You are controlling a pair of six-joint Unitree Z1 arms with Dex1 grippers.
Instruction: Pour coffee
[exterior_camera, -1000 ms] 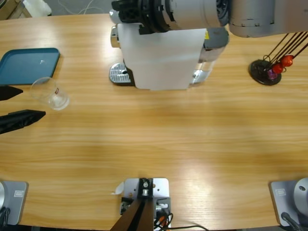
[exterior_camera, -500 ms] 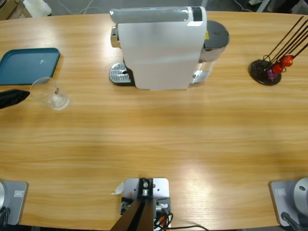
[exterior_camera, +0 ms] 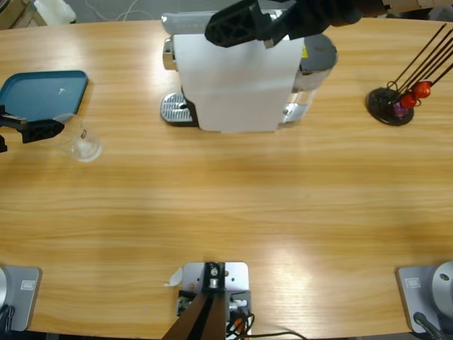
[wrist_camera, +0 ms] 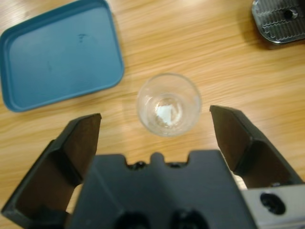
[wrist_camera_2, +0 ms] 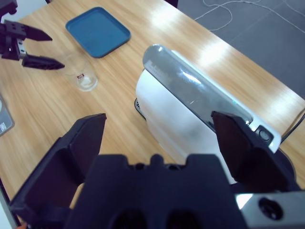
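While clear tumbler (wrist_camera: 168,104) stands upright, mouth up, left gripper (wrist_camera: 157,131) fingers spread, still above and short of it; right gripper (wrist_camera_2: 159,136) fingers spread.

A long wooden table (exterior_camera: 233,205) is stretching across the room. A blue tray (exterior_camera: 42,95) is lying flat at about nine o'clock near the table's edge, with nothing lying in it. A white coffee machine (exterior_camera: 237,85) is standing at twelve o'clock, its round metal drip grate (exterior_camera: 175,109) sticking out at its left foot. At about two o'clock a black wire stand (exterior_camera: 396,99) is leaning its thin rods outward, and red, orange and purple capsules (exterior_camera: 414,94) are sitting at its base.
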